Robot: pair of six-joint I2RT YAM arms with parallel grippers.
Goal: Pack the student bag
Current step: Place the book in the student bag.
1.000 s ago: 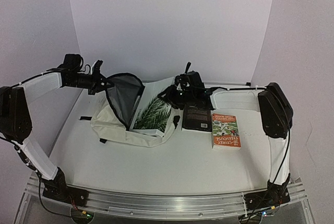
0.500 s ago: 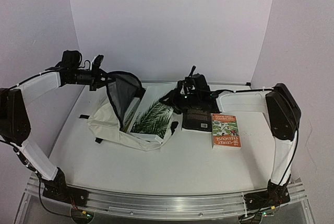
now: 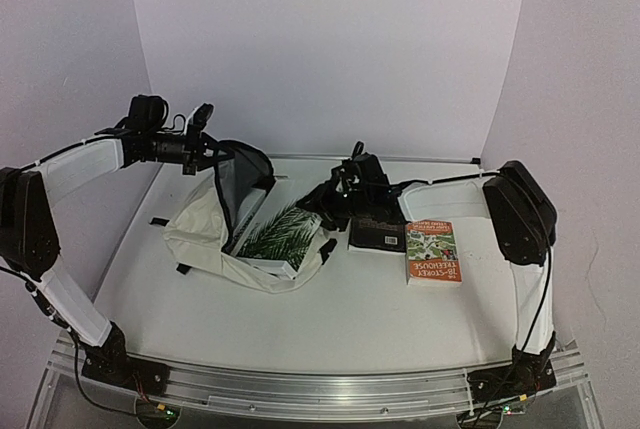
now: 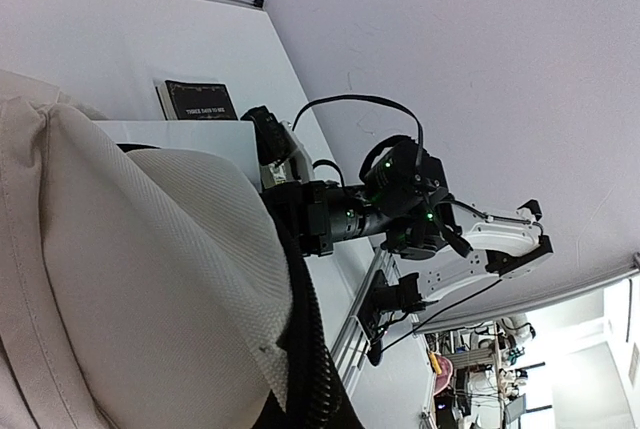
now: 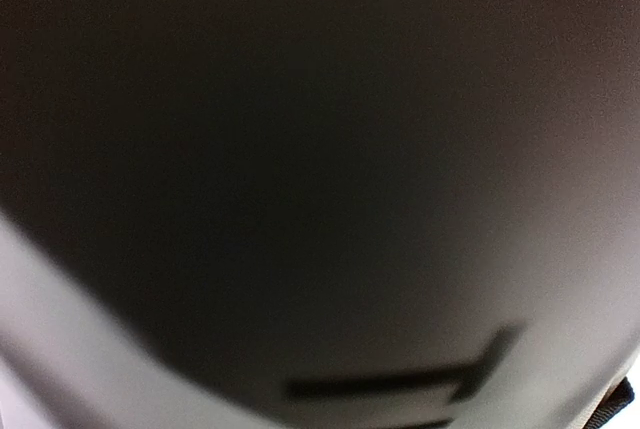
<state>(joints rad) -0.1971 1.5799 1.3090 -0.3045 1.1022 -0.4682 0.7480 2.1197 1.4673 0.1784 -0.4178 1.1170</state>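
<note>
The student bag point(image 3: 205, 234) lies on its side left of centre on the table point(image 3: 340, 319) in the top view. Its mouth faces right and the grey lining shows. The left gripper point(image 3: 213, 156) is clamped on the upper rim of the mouth and holds it raised. A book with a fern-leaf cover point(image 3: 280, 239) sits partly inside the mouth, its right end sticking out. The right gripper point(image 3: 328, 199) is at that end, but whether its jaws grasp the book cannot be told. Just to the right lie a black book point(image 3: 377, 233) and, beside it, an orange book point(image 3: 433, 252). Its near edge reads "STOREY TREEHOUSE"; the number before that is too small to make out.

In the left wrist view, the bag's cream fabric fills the near side, with its black zipper point(image 4: 312, 369) running down the edge. Beyond the fabric are the fern book's white edge, the right gripper against it, and the black book's gold lettering, which reads "THREE DAYS TO SEE".

The right wrist view gives only a dark, blurred surface point(image 5: 320, 149) with a pale band point(image 5: 70, 339) at the lower left; it does not show the jaws.
</note>
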